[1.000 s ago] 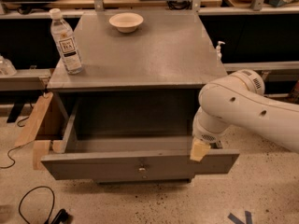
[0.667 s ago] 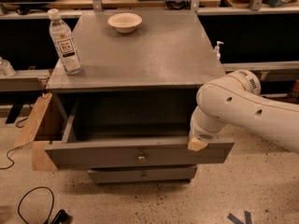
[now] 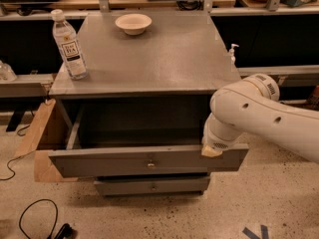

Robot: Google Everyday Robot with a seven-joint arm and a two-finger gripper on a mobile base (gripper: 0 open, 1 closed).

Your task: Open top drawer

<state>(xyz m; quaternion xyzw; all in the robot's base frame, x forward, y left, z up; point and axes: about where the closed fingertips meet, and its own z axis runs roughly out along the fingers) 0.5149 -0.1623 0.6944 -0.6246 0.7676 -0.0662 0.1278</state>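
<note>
The top drawer [image 3: 109, 161] of a grey cabinet [image 3: 154, 59] stands pulled out, its wide grey front bearing a small brass knob [image 3: 150, 165] at the centre. Its deep grey box is open to view and looks empty. My white arm comes in from the right. The gripper [image 3: 211, 151] rests at the right end of the drawer front's top edge, its tan tip against the front. A narrower grey drawer front [image 3: 149, 185] shows shut below it.
A water bottle [image 3: 69, 44] and a white bowl [image 3: 133, 23] stand on the cabinet top. A cardboard sheet [image 3: 37, 133] leans at the cabinet's left side. A black cable [image 3: 35, 218] lies on the floor at the front left. Benches run behind the cabinet.
The drawer front and the gripper have moved back toward the cabinet, so less of the box shows. The lower drawer front has come into view beneath.
</note>
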